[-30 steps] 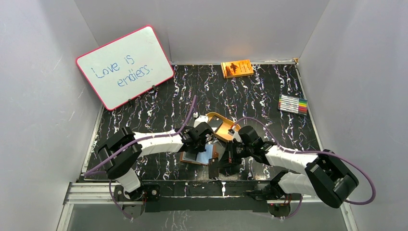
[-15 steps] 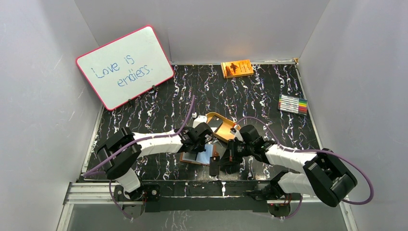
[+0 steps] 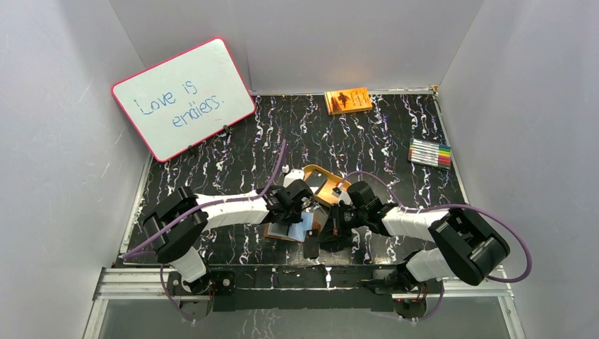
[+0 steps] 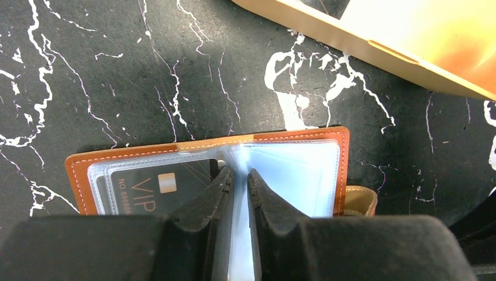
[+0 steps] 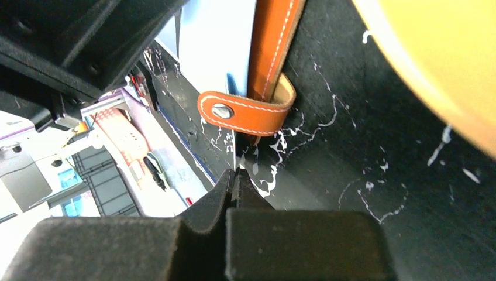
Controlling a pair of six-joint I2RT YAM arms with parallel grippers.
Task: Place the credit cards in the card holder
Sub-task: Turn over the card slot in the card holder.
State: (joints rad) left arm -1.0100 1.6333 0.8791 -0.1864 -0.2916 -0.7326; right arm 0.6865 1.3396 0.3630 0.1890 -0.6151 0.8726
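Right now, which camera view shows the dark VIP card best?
Left wrist: the VIP card sits in the card holder's clear sleeve, print readable. In top external it is too small to tell; right wrist shows only the holder's edge.

In the left wrist view the left gripper (image 4: 238, 175) covers the near half of the card holder (image 4: 205, 140) and cuts off the number on the dark VIP card (image 4: 153, 188) after "NO 8888". Whether its fingers truly pinch the clear sleeve between them cannot be told. The tan tray (image 4: 351, 38) runs off the far right corner. In the right wrist view the right gripper (image 5: 235, 174) hides the near edge of its thin card (image 3: 311, 248), and the tray there is a blur.
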